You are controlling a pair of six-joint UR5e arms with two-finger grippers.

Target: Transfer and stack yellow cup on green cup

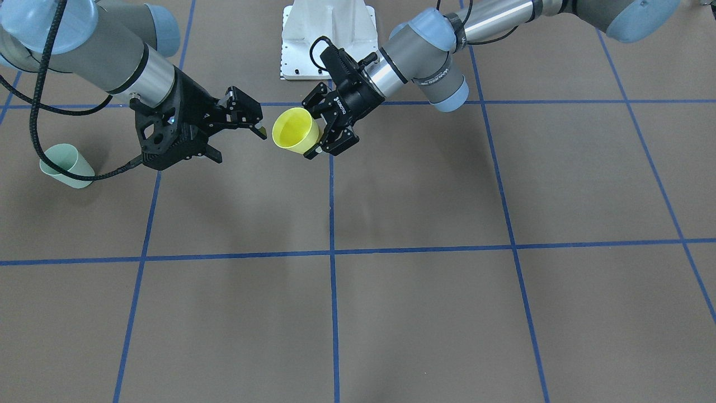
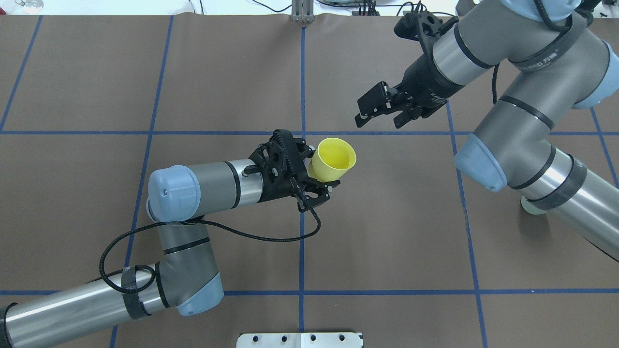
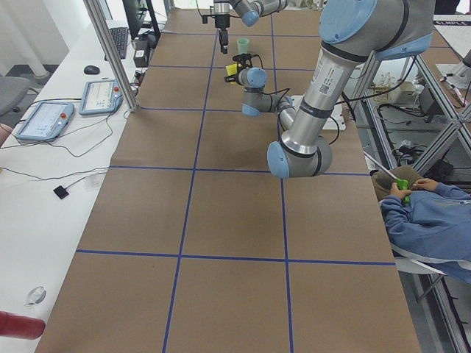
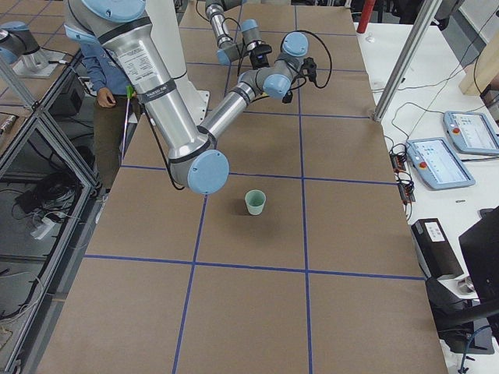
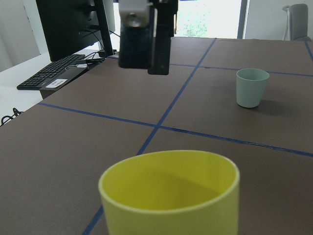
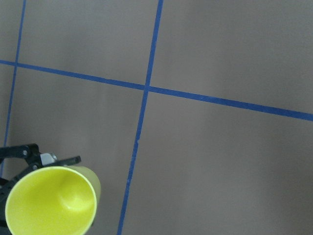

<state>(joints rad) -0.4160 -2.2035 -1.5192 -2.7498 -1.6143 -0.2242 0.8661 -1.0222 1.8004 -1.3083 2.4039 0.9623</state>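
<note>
2 cups, 2 claws. 1 yellow cup (image 1: 295, 130), clamped in the left claw (image 1: 316, 129) and held above the brown surface (image 1: 419, 196) near the middle. It is tipped on its side, mouth facing the right claw (image 1: 238, 143). Right claw has its fingers spread wide, close to the yellow rim but not touching. 1 green cup (image 1: 67, 165) stands upright on the surface, well apart on the right arm's side, and is mostly hidden behind that arm in the overhead view. Blue tape lines (image 1: 331, 224) grid the surface.
</note>
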